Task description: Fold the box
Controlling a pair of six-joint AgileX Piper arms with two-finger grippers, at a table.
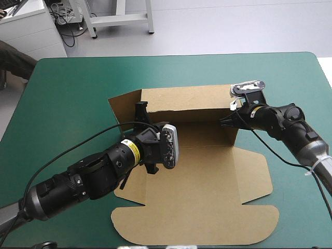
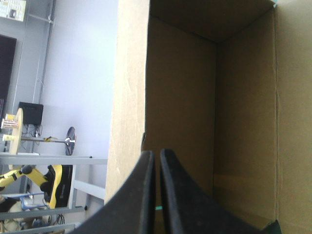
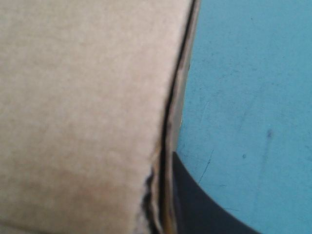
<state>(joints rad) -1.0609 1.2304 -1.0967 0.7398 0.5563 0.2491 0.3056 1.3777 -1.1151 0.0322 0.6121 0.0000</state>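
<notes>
You're at the wall-raising step: left gripper (image 2: 157, 152) is empty and right gripper (image 1: 224, 123) clamps a wall of the brown cardboard box (image 1: 207, 181) between its fingers; tuck next.

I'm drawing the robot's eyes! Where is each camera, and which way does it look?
High view: above and behind the robot, facing forward and down at the table, the box, left gripper and right gripper.
Left wrist view: above the left wrist, facing inside the box; its two fingers show.
Right wrist view: above the right wrist, close beside a box wall; one finger shows.
All share the box.
</notes>
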